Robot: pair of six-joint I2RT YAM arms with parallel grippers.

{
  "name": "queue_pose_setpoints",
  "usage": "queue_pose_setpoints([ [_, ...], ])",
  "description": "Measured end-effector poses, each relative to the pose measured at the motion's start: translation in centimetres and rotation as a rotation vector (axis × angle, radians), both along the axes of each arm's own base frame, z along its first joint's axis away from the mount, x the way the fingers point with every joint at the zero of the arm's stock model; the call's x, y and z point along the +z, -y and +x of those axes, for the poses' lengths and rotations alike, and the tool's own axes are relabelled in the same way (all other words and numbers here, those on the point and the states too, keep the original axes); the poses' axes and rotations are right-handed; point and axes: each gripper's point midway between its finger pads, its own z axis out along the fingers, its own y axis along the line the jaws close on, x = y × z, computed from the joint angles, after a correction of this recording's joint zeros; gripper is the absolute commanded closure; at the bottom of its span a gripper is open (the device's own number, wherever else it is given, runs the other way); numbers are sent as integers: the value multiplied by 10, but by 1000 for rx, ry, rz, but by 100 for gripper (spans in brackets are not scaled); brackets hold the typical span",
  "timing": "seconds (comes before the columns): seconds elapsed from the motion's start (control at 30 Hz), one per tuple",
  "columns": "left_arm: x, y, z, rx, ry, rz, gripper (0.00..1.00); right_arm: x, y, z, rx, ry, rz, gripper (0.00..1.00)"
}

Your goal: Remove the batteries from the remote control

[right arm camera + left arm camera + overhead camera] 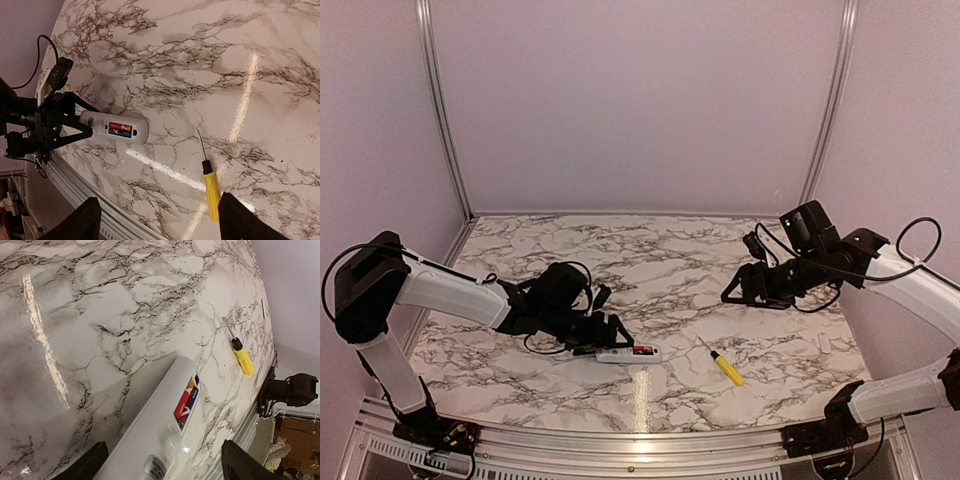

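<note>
The white remote control (620,354) lies back up near the table's front, its battery recess uncovered. Red-wrapped batteries (642,350) sit in the recess; they also show in the left wrist view (186,399) and the right wrist view (120,129). My left gripper (605,338) is open, its fingers straddling the remote's (145,430) left end, with a gap on one side. My right gripper (735,290) is open and empty, hovering above the table at the right, well away from the remote (141,131).
A yellow-handled screwdriver (726,367) lies right of the remote, tip pointing toward the back; it also shows in both wrist views (241,356) (210,186). The table's metal front rail (640,440) runs just below the remote. Pale walls close in the sides and back.
</note>
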Motion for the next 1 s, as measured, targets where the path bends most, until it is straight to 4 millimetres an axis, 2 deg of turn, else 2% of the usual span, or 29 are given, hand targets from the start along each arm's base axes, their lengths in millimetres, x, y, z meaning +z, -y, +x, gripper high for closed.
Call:
queue_pose_setpoints([
  [0.13, -7, -11, 1, 4, 19, 72, 2, -10, 5, 0, -7, -12, -41, 21],
  [0.3, -6, -26, 7, 26, 68, 157, 1, -24, 11, 0, -14, -29, -102, 17],
  [0.63, 30, -49, 28, 67, 213, 245, 1, -62, 18, -9, 21, -71, -262, 9],
  [0.8, 45, -60, 35, 82, 267, 272, 1, -85, 22, -19, 43, -105, -348, 10],
  [1.0, 56, -66, 40, 89, 307, 290, 2, -106, 28, -25, 59, -131, -422, 18],
])
